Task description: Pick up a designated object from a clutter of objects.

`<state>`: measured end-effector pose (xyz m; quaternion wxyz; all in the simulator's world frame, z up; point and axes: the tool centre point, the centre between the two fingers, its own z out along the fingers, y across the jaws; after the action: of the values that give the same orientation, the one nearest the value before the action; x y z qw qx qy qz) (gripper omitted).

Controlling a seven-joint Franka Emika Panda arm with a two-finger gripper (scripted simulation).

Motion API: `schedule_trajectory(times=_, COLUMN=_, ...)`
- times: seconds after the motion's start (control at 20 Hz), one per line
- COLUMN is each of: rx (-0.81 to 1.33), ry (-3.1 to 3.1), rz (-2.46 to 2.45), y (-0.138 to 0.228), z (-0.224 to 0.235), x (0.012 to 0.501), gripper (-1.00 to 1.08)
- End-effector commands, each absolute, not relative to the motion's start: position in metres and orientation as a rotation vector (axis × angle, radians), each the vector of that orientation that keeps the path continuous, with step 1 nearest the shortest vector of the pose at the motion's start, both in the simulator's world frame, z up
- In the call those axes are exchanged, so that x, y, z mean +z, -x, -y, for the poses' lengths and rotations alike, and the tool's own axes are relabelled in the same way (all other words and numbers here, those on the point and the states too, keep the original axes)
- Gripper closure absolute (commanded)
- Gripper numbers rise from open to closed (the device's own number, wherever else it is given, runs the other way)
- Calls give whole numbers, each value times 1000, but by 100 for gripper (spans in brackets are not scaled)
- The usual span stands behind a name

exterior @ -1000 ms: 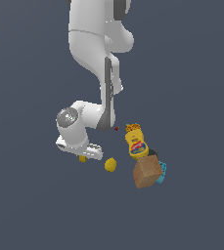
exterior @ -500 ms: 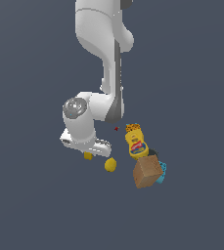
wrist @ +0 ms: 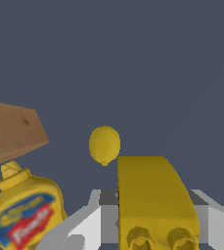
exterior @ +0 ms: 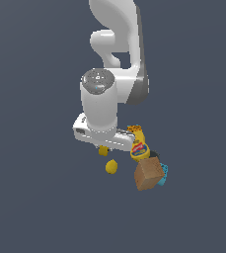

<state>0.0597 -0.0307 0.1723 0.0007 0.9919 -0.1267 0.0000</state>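
Arm [exterior: 109,94]: white Panda, wrist turned down above the clutter; a swing toward the exterior view's right could, I judge, knock the pile.
Wooden block: brown, at the exterior view's right of the group, leaning beside the bottle.
Mustard bottle [exterior: 139,147]: yellow with red label, just right of the hand; nearest thing to be clipped.
Hand [exterior: 103,149]: narrowed onto the yellow block, fingers either side in the wrist view.
Yellow block [wrist: 155,202]: held between the fingers, apparently off the floor; grip seems shallow, so a jerk might let it slip.
Lemon [exterior: 111,166]: lies just below the block, apart from it; a dropped block may land beside it.
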Motion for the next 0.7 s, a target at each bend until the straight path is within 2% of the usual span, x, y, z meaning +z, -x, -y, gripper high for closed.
schedule_trajectory(times=0.0, rx=0, ry=-3114, rz=399, y=-64, z=12, x=199, gripper=108)
schedule_trajectory(times=0.65, rx=0, ry=-3115, rz=398, y=-90, z=-81, x=325, gripper=108)
